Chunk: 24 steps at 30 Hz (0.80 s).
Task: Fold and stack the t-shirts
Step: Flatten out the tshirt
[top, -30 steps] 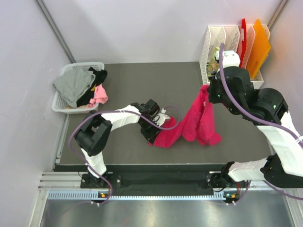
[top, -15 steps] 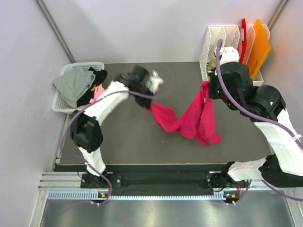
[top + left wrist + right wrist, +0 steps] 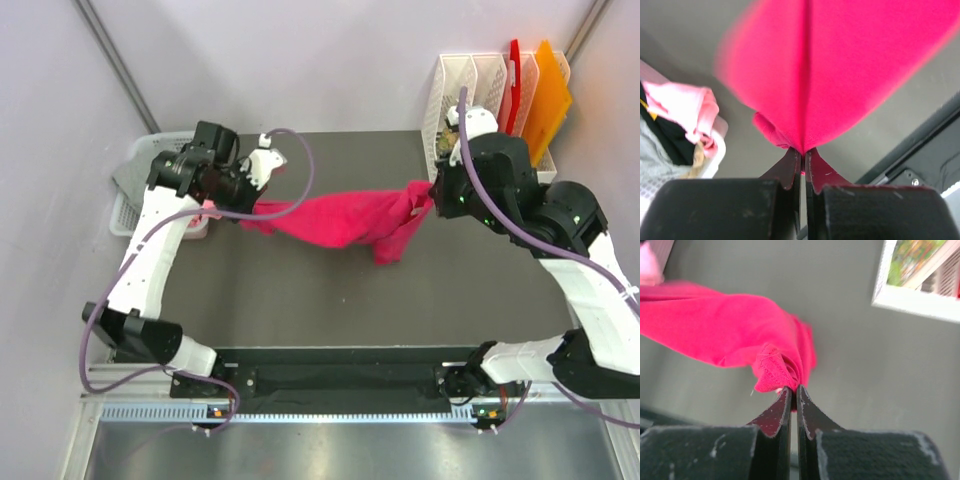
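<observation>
Dark grey tabletop (image 3: 300, 290), pale walls (image 3: 300, 60); left fingers (image 3: 800, 156) and right fingers (image 3: 793, 394) pinch the crimson t-shirt (image 3: 340, 218) stretched between them.

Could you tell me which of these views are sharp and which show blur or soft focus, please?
Top external view: evenly lit and sharp, with the crimson t-shirt crisp. Left wrist view: the shirt is smeared at its edges, while the left gripper is sharp. Right wrist view: cloth at the right gripper shows its knit; the white rack beyond is soft.
</observation>
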Each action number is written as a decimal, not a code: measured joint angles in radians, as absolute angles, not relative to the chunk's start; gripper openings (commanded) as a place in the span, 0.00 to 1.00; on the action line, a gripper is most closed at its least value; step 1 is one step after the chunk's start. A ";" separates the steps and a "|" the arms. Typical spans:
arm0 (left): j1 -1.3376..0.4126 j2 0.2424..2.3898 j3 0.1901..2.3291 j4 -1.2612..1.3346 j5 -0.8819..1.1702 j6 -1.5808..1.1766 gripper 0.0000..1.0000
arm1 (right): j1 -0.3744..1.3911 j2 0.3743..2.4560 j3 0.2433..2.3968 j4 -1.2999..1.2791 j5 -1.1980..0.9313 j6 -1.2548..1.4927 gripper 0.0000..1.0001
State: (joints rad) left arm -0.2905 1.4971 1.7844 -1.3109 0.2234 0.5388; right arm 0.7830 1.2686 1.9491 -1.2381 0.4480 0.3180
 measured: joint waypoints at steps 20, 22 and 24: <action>-0.290 1.279 1.388 -1.313 0.120 0.601 0.00 | 0.702 1.114 1.647 -1.233 0.236 0.435 0.00; -0.290 1.340 1.330 -1.277 0.131 0.599 0.00 | 0.630 1.147 1.530 -1.168 0.219 0.430 0.00; -0.290 1.394 1.282 -1.224 0.136 0.597 0.00 | 0.553 1.204 1.402 -1.058 0.197 0.423 0.00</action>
State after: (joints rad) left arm -0.2897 1.3937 1.2816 -1.2240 0.1360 0.5972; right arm 0.5533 1.2041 1.4017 -1.0584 0.1970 0.4229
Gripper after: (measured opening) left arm 0.024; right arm 0.017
